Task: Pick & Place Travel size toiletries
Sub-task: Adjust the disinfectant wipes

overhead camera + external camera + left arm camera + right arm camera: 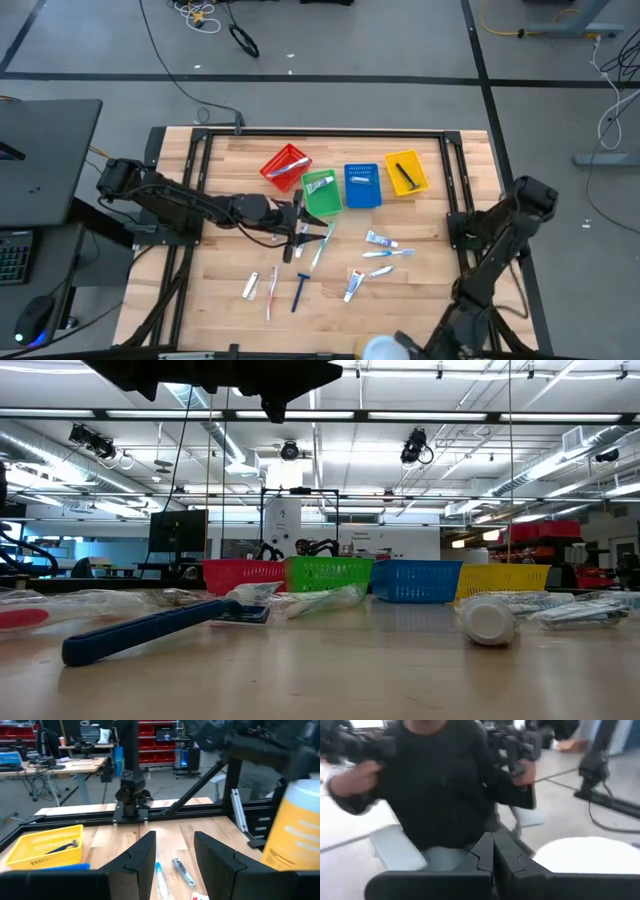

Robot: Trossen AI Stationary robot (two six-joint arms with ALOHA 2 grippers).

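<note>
We are lowering the left gripper (pixel 300 228), its fingers partly open, squarely over the toothbrush (pixel 321 245) beside the green basket (pixel 321 194).

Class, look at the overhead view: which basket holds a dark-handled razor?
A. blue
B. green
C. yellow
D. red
C: the dark-handled razor lies inside the yellow basket, at the right end of the basket row.
</note>
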